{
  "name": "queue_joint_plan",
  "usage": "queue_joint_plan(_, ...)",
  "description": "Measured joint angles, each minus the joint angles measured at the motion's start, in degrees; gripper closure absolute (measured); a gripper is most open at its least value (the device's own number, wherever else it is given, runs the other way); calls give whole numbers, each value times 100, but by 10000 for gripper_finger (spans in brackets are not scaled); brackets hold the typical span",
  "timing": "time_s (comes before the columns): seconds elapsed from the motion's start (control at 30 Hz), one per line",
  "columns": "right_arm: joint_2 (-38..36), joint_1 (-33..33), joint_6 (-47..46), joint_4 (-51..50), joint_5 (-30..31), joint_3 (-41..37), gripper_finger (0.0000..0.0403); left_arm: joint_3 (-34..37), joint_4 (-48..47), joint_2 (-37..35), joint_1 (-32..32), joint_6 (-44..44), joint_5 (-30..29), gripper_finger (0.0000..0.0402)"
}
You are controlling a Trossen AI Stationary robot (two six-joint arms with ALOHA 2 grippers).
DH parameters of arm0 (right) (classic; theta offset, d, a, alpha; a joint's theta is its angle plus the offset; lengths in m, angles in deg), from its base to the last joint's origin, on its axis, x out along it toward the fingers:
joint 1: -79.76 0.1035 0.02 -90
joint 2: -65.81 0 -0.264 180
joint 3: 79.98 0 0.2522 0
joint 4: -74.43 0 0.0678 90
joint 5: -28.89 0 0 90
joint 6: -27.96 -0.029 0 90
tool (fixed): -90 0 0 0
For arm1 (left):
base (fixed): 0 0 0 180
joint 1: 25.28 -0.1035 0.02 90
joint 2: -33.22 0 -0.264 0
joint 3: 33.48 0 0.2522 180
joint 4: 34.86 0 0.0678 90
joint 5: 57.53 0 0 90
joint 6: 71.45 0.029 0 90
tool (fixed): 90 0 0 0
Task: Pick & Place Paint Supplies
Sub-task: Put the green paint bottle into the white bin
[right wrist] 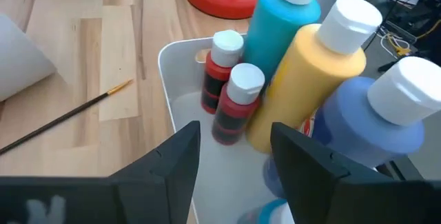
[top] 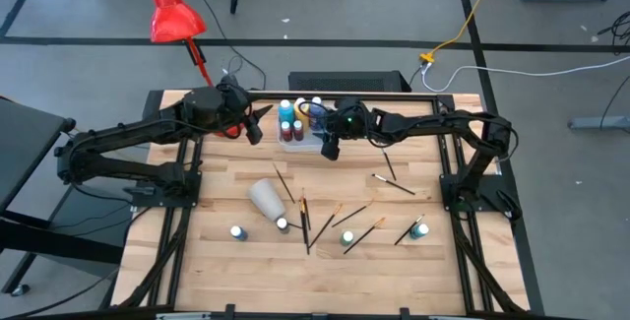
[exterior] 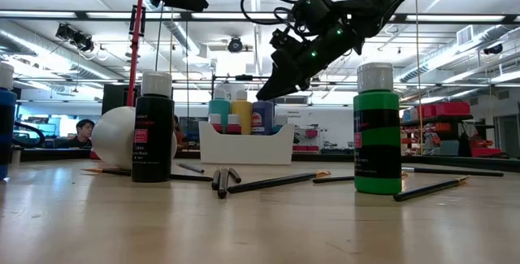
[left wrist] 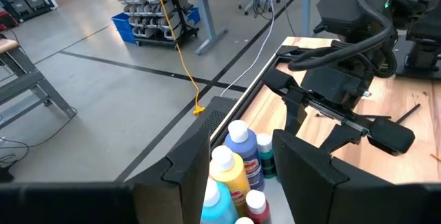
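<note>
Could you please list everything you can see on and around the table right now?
Table: one, light wood.
Tray: one, white, at the table's far middle.
Tray bottles: at least five; teal, yellow, blue, two small red; upright in the tray.
Loose bottles: four, white-capped, along the near side.
Paintbrushes: several, dark and wooden, scattered mid-table.
Cup: one, white, on its side.
Lamp: one, red, far left.
Left gripper: open, beside the tray.
Right gripper: open, over the tray.
</note>
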Motion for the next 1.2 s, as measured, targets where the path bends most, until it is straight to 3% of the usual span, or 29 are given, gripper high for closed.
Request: queue_joint_plan(1.2,0,10,-281,-98,0,0,223,0,0,0,0,-4,4,235)
